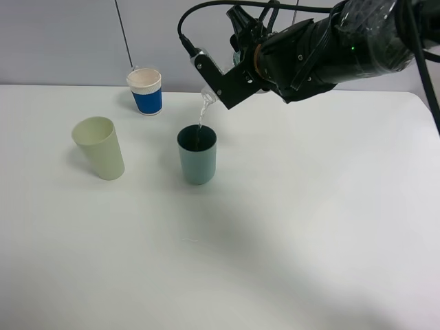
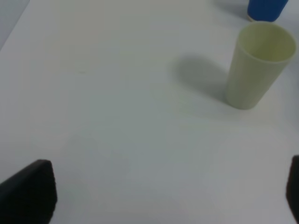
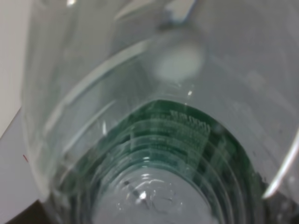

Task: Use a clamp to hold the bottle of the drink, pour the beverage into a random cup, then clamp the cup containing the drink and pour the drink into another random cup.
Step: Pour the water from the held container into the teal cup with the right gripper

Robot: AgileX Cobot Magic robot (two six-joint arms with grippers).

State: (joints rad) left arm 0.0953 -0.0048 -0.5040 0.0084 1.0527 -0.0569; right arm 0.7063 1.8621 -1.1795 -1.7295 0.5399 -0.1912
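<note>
My right gripper (image 1: 227, 86) is shut on a clear plastic bottle (image 1: 208, 100), tipped mouth-down over a teal cup (image 1: 198, 155) at the table's middle. A thin stream runs from the bottle into that cup. The bottle (image 3: 154, 121) fills the right wrist view, with its green label showing. A pale cream cup (image 1: 100, 148) stands left of the teal cup and shows in the left wrist view (image 2: 258, 64). A blue and white cup (image 1: 146, 91) stands at the back left. My left gripper is open and empty; only its dark fingertips (image 2: 28, 191) show, over bare table.
The white table (image 1: 275, 227) ends at a grey wall at the back. A thin dark cable (image 1: 125, 34) hangs behind the blue and white cup. The blue cup's base (image 2: 266, 9) shows in the left wrist view.
</note>
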